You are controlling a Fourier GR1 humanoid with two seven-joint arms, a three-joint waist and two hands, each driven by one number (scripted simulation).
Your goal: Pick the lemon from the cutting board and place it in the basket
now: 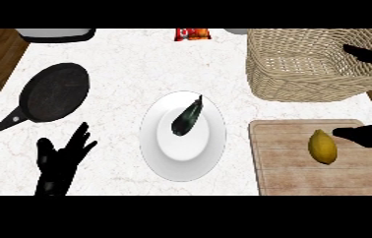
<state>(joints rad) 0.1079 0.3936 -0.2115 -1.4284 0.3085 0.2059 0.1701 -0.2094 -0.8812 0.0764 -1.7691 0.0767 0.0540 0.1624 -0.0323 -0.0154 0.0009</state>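
Lemon: on cutting board, long axis near-far, just left of right hand, whose finger state cannot be told; basket farther back.

The marble counter bears pan, plate, cutting board, basket.

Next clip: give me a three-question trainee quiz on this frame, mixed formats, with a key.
1. True or false: the lemon already lies in the basket.
2. What lies on the white plate? A) a dark eggplant B) a lemon C) a snack bag
3. Fill in: the black frying pan sits at the counter's ____ side in the head view.

Key:
1. False; it is on the cutting board, with the right hand beside it at the view's right edge.
2. A; the eggplant.
3. Left; the left hand rests open below it.
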